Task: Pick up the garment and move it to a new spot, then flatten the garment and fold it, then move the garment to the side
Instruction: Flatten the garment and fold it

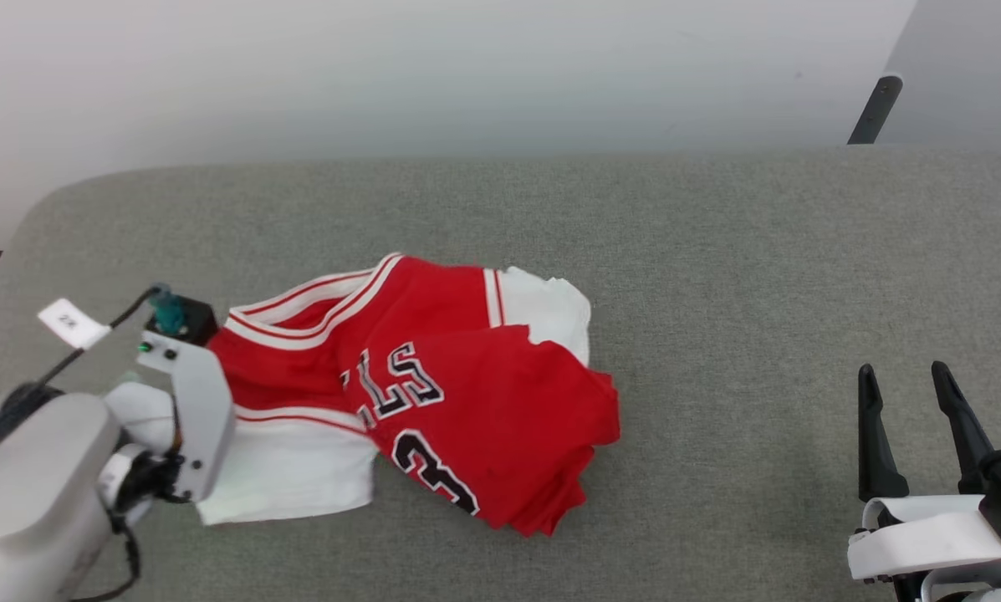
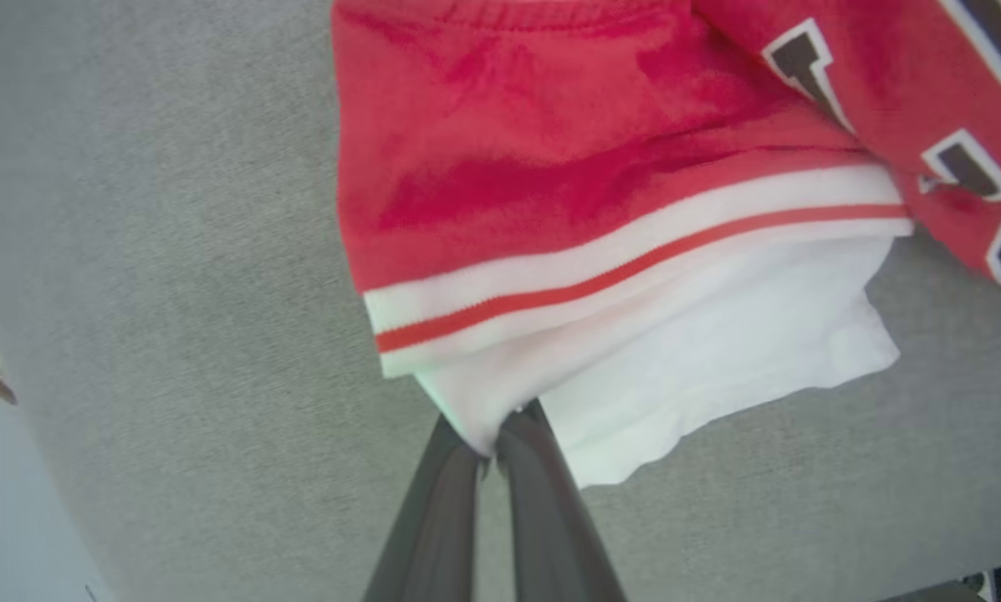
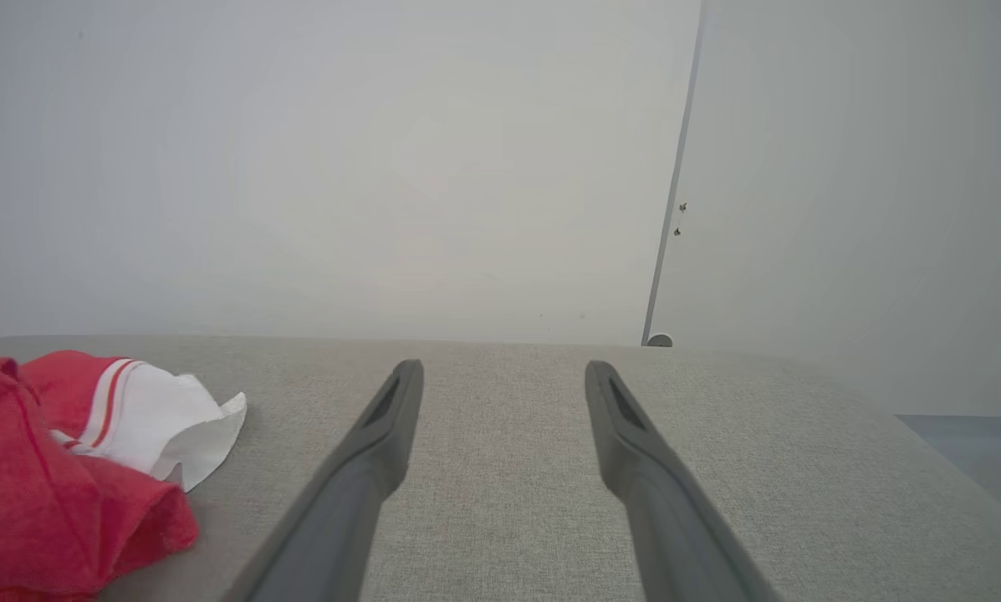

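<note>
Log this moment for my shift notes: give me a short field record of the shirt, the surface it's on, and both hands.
garment: red jersey with black lettering, crumpled, not yet flattened
resting on: grey padded surface
left hand: shut, pinching the edge of the white sleeve
right hand: open, holding nothing, well apart from the garment
lifted: cannot tell; most of the cloth lies on the surface
</note>
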